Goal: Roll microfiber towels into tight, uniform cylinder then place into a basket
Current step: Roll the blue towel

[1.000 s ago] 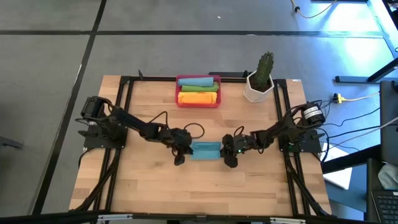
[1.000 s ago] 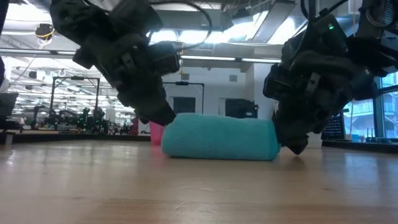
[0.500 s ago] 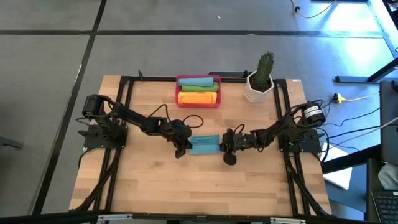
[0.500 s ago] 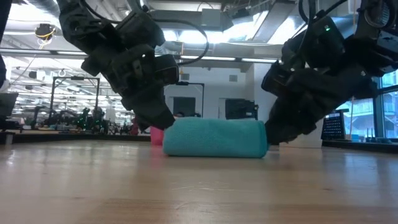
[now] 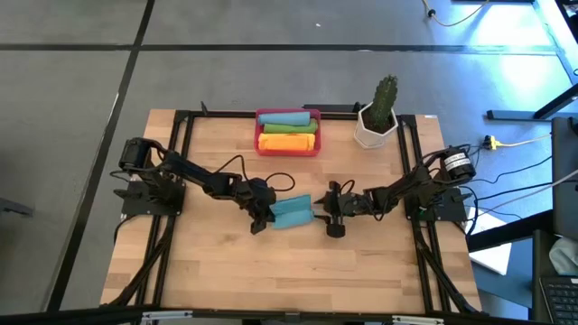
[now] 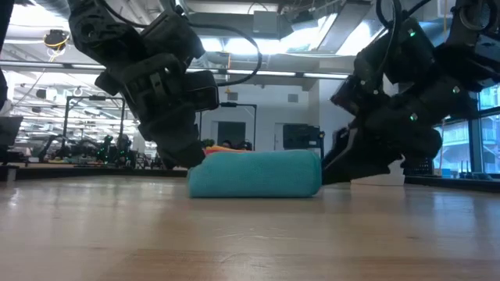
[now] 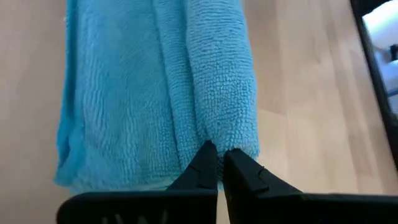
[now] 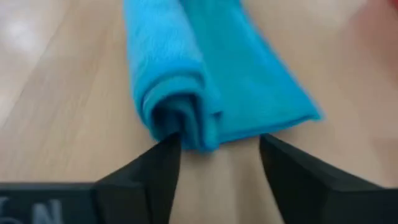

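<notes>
Lying mid-table: teal roll point(image 5: 292, 212). Left gripper point(image 5: 262, 217) pinching its 9 o'clock end; right gripper point(image 5: 329, 215) spread wide at 3 o'clock. Sitting at 12: basket point(image 5: 288, 144); cactus point(image 5: 377, 113) at 1.

Four microfiber towels: one teal roll point(image 5: 292, 213) on the counter point(image 5: 217, 262), three rolls (teal point(image 5: 287, 118), green point(image 5: 289, 129), orange point(image 5: 287, 141)) in one red basket point(image 5: 260, 135); one potted cactus point(image 5: 377, 113); two robot arms
</notes>
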